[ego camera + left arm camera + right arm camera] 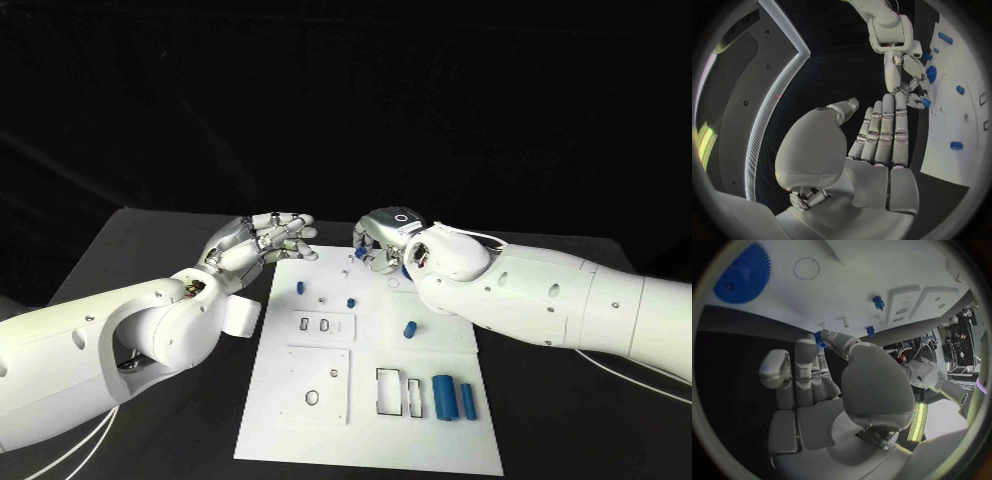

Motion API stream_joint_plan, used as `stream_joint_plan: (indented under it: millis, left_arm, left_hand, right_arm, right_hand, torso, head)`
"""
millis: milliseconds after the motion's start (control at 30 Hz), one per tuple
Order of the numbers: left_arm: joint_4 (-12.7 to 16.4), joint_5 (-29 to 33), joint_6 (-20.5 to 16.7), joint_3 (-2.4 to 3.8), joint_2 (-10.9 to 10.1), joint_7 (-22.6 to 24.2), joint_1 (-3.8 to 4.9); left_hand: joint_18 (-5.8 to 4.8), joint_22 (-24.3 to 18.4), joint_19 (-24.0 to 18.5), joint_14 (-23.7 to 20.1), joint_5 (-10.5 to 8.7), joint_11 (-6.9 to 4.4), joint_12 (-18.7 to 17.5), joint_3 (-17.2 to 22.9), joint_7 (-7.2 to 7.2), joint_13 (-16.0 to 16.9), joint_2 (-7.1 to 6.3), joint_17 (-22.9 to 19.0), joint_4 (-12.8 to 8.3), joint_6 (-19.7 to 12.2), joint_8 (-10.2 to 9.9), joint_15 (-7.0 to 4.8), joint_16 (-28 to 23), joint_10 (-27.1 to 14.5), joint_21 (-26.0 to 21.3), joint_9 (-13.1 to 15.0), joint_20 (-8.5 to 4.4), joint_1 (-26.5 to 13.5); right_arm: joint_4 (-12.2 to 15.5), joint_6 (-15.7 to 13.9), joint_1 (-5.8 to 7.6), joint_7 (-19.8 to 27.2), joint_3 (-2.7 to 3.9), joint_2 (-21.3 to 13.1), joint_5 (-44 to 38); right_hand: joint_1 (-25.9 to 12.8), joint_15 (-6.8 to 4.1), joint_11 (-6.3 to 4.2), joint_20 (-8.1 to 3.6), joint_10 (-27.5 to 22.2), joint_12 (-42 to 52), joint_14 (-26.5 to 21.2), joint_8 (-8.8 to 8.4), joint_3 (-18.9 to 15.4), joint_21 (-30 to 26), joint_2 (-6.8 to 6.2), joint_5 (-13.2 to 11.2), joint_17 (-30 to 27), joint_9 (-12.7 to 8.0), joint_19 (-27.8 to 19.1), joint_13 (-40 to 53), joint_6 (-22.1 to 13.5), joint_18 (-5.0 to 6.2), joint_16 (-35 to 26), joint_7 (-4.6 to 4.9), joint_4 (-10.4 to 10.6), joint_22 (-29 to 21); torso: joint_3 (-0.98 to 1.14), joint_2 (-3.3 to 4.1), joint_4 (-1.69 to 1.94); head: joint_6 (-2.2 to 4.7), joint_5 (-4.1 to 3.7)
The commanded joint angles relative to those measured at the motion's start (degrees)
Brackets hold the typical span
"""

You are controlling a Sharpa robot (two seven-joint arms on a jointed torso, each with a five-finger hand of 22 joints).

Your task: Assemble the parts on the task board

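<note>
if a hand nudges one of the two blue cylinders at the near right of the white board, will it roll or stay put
The two blue cylinders lie on their sides on the flat white task board, so a sideways nudge would probably roll one. They look smooth and rigid, likely slippery to pinch. Lying side by side, one may bump the other. Each seems small and probably light.

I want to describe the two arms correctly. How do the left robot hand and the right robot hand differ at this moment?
The left robot hand holds nothing, its fingers straight and close together beside the task board; the right robot hand pinches a small blue part at its fingertips. The left one sits at the board's far left corner, the right one over its far edge. Both are silver, on white arms.
</note>
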Motion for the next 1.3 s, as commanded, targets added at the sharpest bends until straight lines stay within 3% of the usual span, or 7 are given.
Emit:
stream_joint_plan:
  millis: [33,767,1133,1200,1300]
  left_arm:
    - [0.1,0.2,0.1,0.07,0.1,0.8,0.12]
    - [0.2,0.3,0.6,0.1,0.2,0.5,0.36]
    - [0.1,0.3,0.7,0.1,0.3,0.5,0.4]
    - [0.0,0.3,0.7,0.1,0.3,0.5,0.4]
    - [0.0,0.3,0.7,0.1,0.4,0.5,0.4]
  left_hand:
    - [0.22,-0.1,0.0,-0.2,0.06,-0.01,-0.2,0.2,2.0,0.1,0.49,-0.1,0.1,-0.1,0.0,-0.08,-0.4,-0.1,-0.2,0.1,0.04,-0.1]
    - [0.23,-0.1,0.1,-0.1,0.05,0.0,-0.2,0.2,2.02,0.1,0.41,-0.1,0.1,-0.1,0.0,-0.08,-0.5,-0.1,-0.2,0.1,0.05,-0.2]
    - [0.23,-0.1,0.1,-0.1,0.05,0.0,-0.2,0.2,2.02,0.1,0.41,-0.1,0.1,-0.1,0.0,-0.08,-0.5,-0.1,-0.2,0.1,0.05,-0.2]
    - [0.23,-0.2,0.1,-0.1,0.05,0.02,-0.3,0.2,2.04,0.1,0.38,-0.1,0.1,-0.2,0.0,-0.06,-0.6,-0.1,-0.3,0.1,0.07,-0.2]
    - [0.23,-0.2,0.1,-0.1,0.05,0.02,-0.3,0.2,2.04,0.1,0.38,-0.1,0.1,-0.2,0.0,-0.06,-0.6,-0.1,-0.3,0.1,0.07,-0.2]
  right_arm:
    - [-0.4,-0.5,0.0,0.1,0.04,0.6,0.3]
    - [-3.1,0.8,-0.44,1.0,0.03,3.0,0.9]
    - [-3.2,2.0,-0.62,1.0,0.03,3.1,1.0]
    - [-3.3,1.9,-0.63,1.0,0.03,3.2,1.2]
    - [-3.7,1.6,-0.64,1.0,0.03,3.3,1.5]
  right_hand:
    - [-0.4,0.05,0.08,0.08,-0.5,-0.2,-0.2,2.82,0.3,-0.3,0.08,0.3,0.1,6.4,-0.5,0.0,-0.3,-0.87,0.1,0.11,0.2,0.1]
    - [-0.5,0.18,0.25,0.17,-0.9,-0.3,-0.2,2.77,0.5,-0.4,-0.14,0.3,-0.1,6.7,-0.5,-0.1,-0.8,-0.86,0.2,0.28,0.3,0.0]
    - [-0.7,0.25,0.34,0.24,-1.1,-0.3,-0.3,2.72,0.5,-0.6,-0.4,0.3,-0.4,6.8,-0.7,-0.1,-1.1,-0.8,0.1,0.37,0.4,-0.3]
    - [-0.9,0.38,0.51,0.33,-1.6,-0.5,-0.5,2.5,0.6,-1.1,-0.66,0.3,-1.0,6.9,-1.1,-0.2,-1.7,-0.68,-0.2,0.54,0.5,-0.8]
    - [-1.6,1.26,1.63,1.0,-4.8,-1.9,-1.6,0.38,1.2,-3.0,-1.96,0.3,-3.7,6.6,-2.8,-1.0,-5.0,-0.22,-2.0,1.69,1.0,-3.4]
  torso:
    - [-0.1,0.19,0.12]
    - [-0.15,0.47,0.25]
    - [-0.16,0.57,0.01]
    - [-0.15,0.54,0.06]
    - [-0.17,0.5,0.08]
  head:
    - [-0.01,-0.07]
    - [-0.29,0.36]
    - [-0.57,0.5]
    - [-0.61,0.48]
    - [-0.65,0.4]
